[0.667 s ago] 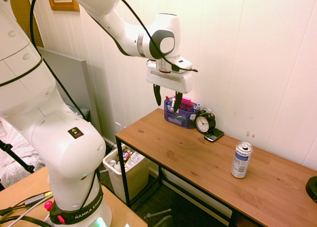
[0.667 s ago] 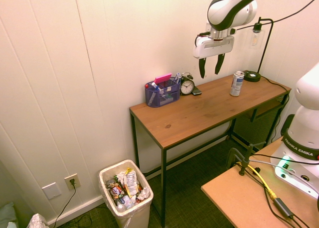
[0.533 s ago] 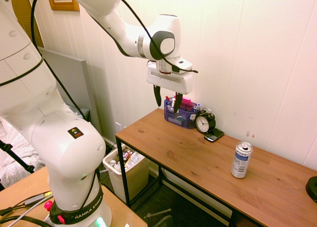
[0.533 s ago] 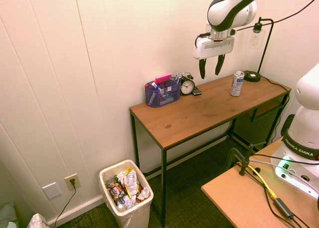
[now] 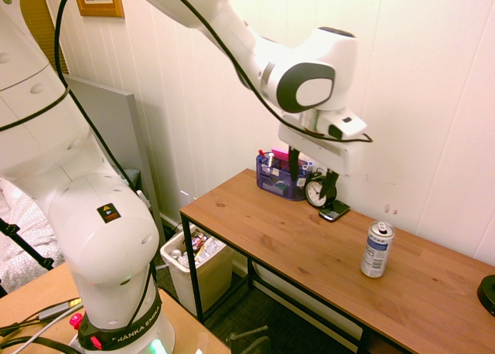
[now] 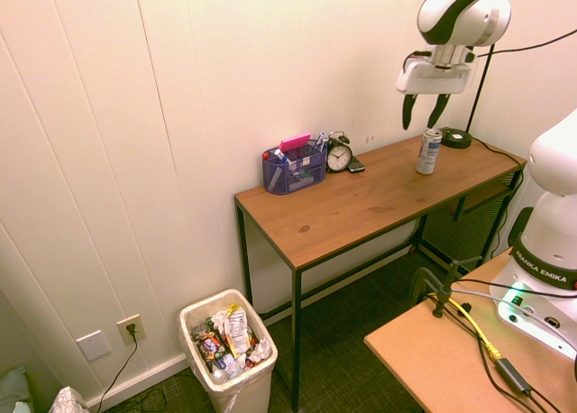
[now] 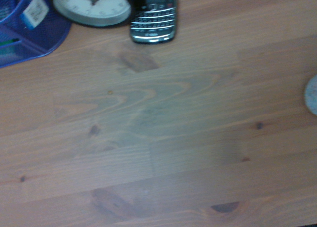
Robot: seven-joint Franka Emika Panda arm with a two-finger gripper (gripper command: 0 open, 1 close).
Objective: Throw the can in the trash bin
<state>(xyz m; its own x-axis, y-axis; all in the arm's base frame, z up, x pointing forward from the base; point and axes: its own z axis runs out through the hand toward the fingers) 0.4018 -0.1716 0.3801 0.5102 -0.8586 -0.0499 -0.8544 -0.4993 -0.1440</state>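
The can [image 5: 377, 250], slim with a silver top and a blue and white label, stands upright on the wooden table [image 5: 309, 253]; it is also the can [image 6: 428, 151] near the table's far end. My gripper [image 5: 312, 175] hangs open and empty above the table, between the clock and the can. From the other side, the gripper [image 6: 423, 115] is just above the can and apart from it. A sliver of the can's top [image 7: 312, 95] shows in the wrist view. The trash bin [image 6: 243, 390], beige with a white liner and full of wrappers, stands on the floor beside the table's other end; it is also the trash bin [image 5: 213, 277].
A black alarm clock [image 5: 319, 192], a phone [image 5: 334, 211] and a blue organizer tray [image 5: 280, 176] sit along the wall. The clock [image 7: 92, 6] and phone [image 7: 153, 19] fill the wrist view's edge. A black lamp base [image 6: 455, 139] stands behind the can.
The arm has swung along the table, away from the organizer tray and toward the can. The gripper stays open. The can has not moved.
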